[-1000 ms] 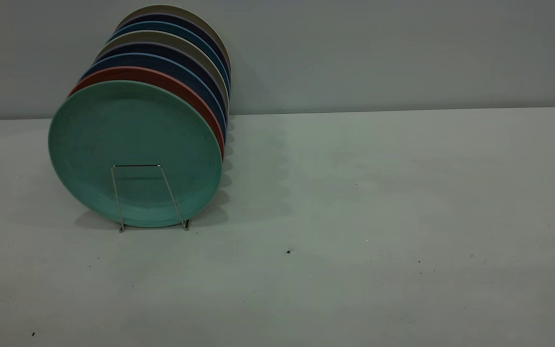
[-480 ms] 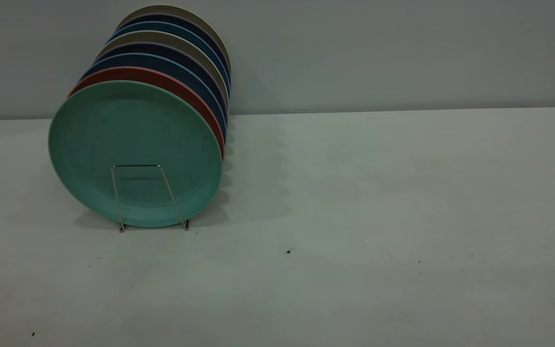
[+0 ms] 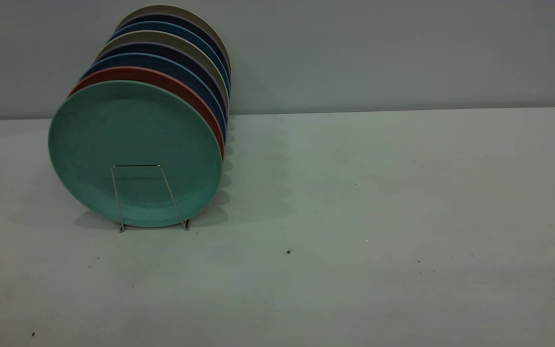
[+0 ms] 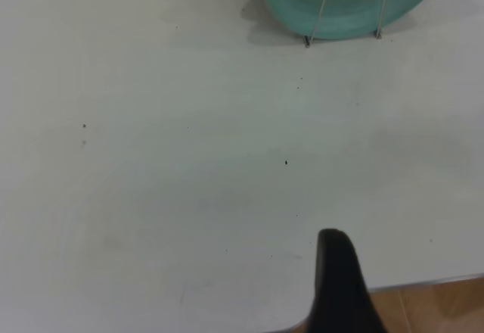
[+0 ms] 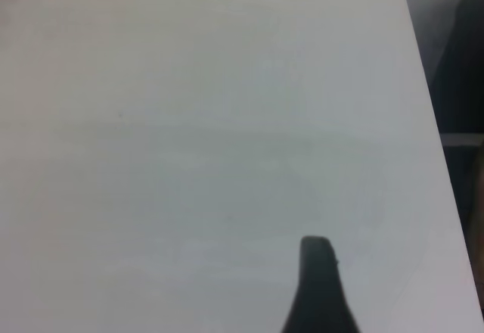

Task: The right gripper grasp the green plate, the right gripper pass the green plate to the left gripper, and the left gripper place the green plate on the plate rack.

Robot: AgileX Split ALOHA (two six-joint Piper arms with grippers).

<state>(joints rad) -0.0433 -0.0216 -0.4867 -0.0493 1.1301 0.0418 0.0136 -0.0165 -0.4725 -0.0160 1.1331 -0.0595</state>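
Observation:
The green plate [image 3: 133,149] stands upright at the front of the plate rack [image 3: 135,166], just behind the rack's front wire loop. Its lower part and the rack [image 4: 307,40] also show in the left wrist view, with the plate [image 4: 352,7] far from my left gripper [image 4: 334,246]. My left gripper hangs above the table near its front edge and holds nothing. My right gripper [image 5: 316,251] hangs over bare table near a side edge, with no plate in its view. Neither arm shows in the exterior view.
Behind the green plate stands a salmon plate [image 3: 171,82], then several dark blue and tan plates [image 3: 181,17] in a row toward the wall. The grey table [image 3: 378,193] stretches to the right. Wooden floor [image 4: 439,303] shows past the table's edge.

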